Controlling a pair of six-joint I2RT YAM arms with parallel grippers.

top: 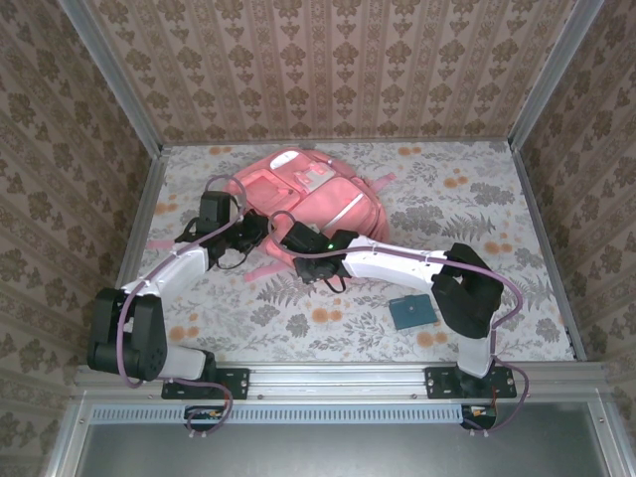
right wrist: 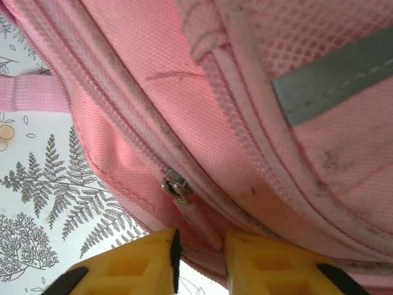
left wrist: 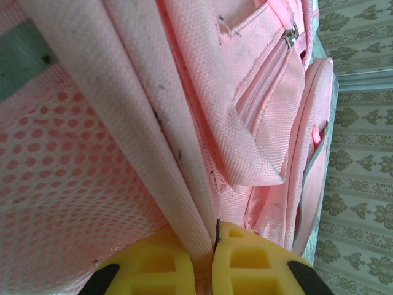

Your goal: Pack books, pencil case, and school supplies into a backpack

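Pinching backpack (left wrist: 258,92) fabric, left pincer (left wrist: 212,261); right pincer (right wrist: 201,261) (slightly parted) astride its zipper pull (right wrist: 178,189).

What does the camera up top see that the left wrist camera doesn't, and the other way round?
Top camera: the small teal book lying on the flowery table, and the backpack as a whole shape. Left wrist camera: close up, the left hand with its yellow fingers pinching a pale fold of fabric, plus pink mesh and a metal zipper pull. Both: the pink backpack.
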